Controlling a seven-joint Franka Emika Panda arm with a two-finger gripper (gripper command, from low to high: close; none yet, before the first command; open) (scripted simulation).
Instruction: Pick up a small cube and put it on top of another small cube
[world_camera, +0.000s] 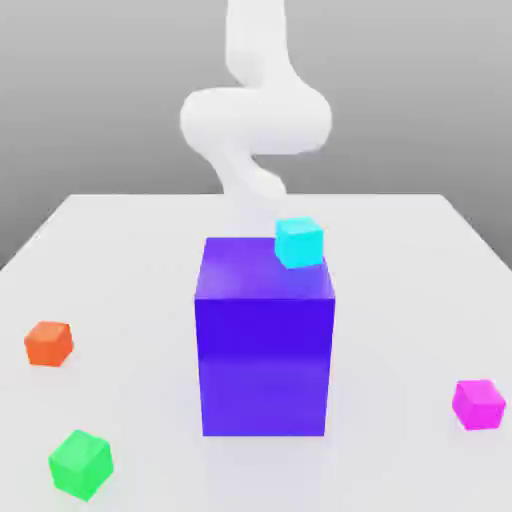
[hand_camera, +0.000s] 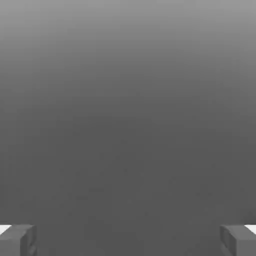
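The small magenta cube (world_camera: 478, 404) rests on the white table (world_camera: 120, 260) at the exterior view's right, near the front. A small cyan cube (world_camera: 298, 242) sits tilted at the back right corner on top of the big blue-violet block (world_camera: 265, 340) in the middle. The white arm (world_camera: 255, 120) curls up behind that block. In the hand view my gripper (hand_camera: 128, 240) is open, its two grey fingertips (hand_camera: 20, 240) spread far apart with nothing between them, facing plain grey background.
An orange cube (world_camera: 49, 343) lies at the exterior view's left, and a green cube (world_camera: 80, 464) sits nearer the front left corner. The big block stands as a tall obstacle at the table's centre.
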